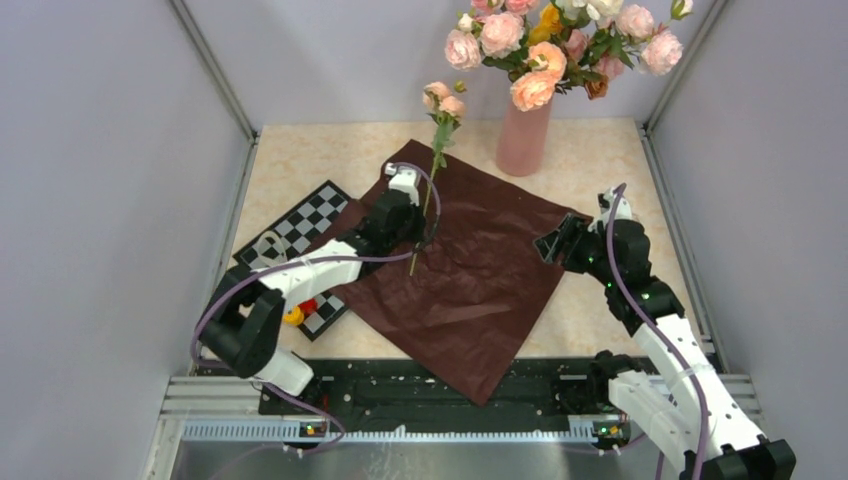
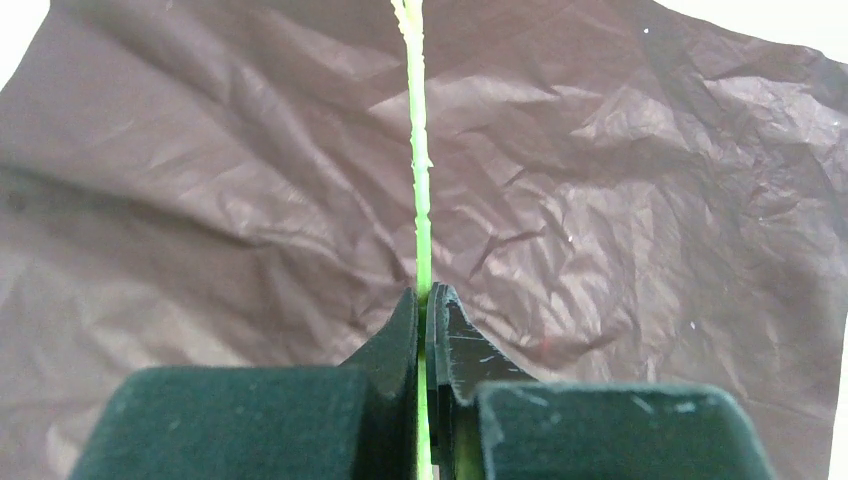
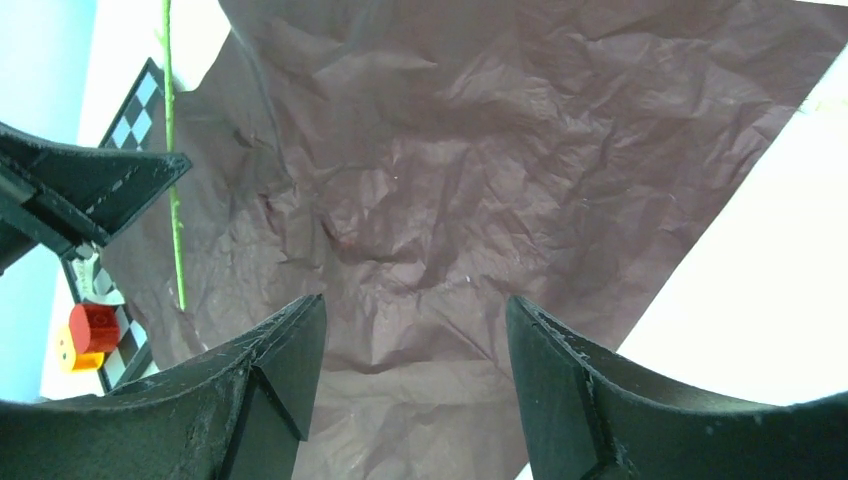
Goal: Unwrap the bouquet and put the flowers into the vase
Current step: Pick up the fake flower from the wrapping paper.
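One flower [image 1: 441,130]: peach bloom on a thin green stem [image 2: 420,200], held nearly upright over the paper, left of the vase and apart from it.
Left gripper [image 1: 425,238]: clamped tight on the stem's lower part.
Right gripper [image 1: 548,245]: jaws wide, holding nothing, above the paper's right corner.
Paper [image 1: 480,280]: dark red, crinkled, spread flat on the tabletop [image 1: 590,160].
Vase [image 1: 524,140]: pink, upright behind the paper, full of blooms.
Checkerboard [image 1: 300,225]: partly under the paper's left edge.

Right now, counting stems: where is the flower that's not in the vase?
Top view, left of centre: the flower, pinched by the left gripper over the dark red paper, left of the vase.
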Robot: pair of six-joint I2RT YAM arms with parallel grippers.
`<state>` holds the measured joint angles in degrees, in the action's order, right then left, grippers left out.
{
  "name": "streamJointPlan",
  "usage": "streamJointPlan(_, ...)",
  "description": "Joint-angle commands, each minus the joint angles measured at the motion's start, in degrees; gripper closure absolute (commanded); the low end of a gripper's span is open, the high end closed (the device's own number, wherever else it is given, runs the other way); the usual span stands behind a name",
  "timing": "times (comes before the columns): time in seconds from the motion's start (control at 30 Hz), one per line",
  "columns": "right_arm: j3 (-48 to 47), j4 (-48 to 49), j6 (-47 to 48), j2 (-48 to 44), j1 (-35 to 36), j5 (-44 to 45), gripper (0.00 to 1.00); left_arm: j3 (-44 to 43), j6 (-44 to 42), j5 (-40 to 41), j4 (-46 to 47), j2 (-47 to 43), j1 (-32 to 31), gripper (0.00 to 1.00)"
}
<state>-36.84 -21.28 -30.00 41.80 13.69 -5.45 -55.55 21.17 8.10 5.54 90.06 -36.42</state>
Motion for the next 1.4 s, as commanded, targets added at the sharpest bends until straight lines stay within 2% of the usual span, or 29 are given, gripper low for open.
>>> streamJointPlan(0.0,0.4,6.5,-1.3,0.3,-0.5,-5.0,0.3,9.6,3.4,-0.1,10.1,-9.3,0.0,1.0)
streamJointPlan(0.1,1.4,12.7,-3.7,1.3,-0.5,-11.2,0.27,19.6,6.3,-4.2,17.0,-17.2,-0.2,1.0)
streamJointPlan(0.23,3.8,24.8,-10.0,5.1,0.1,-20.3,0.26,30.4,10.6,-5.5,23.7,-29.7,-1.1,1.0)
streamJointPlan(0.3,4.3,30.1,-12.7,6.8,1.3,-20.4,0.25,33.9,11.8,-7.0,24.2,-34.9,-1.2,1.0)
streamJointPlan(0.43,1.2,33.5,-12.2,12.6,7.0,-16.9,0.25,37.9,12.6,-10.7,22.1,-44.3,-1.9,1.0)
streamJointPlan(0.63,-6.8,40.9,-11.1,23.6,17.2,-13.3,0.26,38.5,10.7,-17.4,15.1,-54.4,-2.1,1.0)
streamJointPlan(0.77,-12.6,46.9,-12.1,29.4,19.8,-14.8,0.25,37.7,10.8,-19.8,10.0,-58.6,-2.1,1.0)
streamJointPlan(0.93,-18.3,54.3,-15.8,34.6,20.0,-18.4,0.25,38.8,13.4,-21.5,9.6,-61.8,-2.1,1.0)
streamJointPlan(1.17,-26.2,48.7,-13.8,40.5,20.2,-17.1,0.28,39.4,15.2,-22.0,9.7,-62.7,-2.1,1.0)
streamJointPlan(1.37,-29.1,51.2,-16.5,44.1,20.6,-20.7,0.32,39.0,15.0,-22.5,8.8,-62.4,-2.1,1.0)
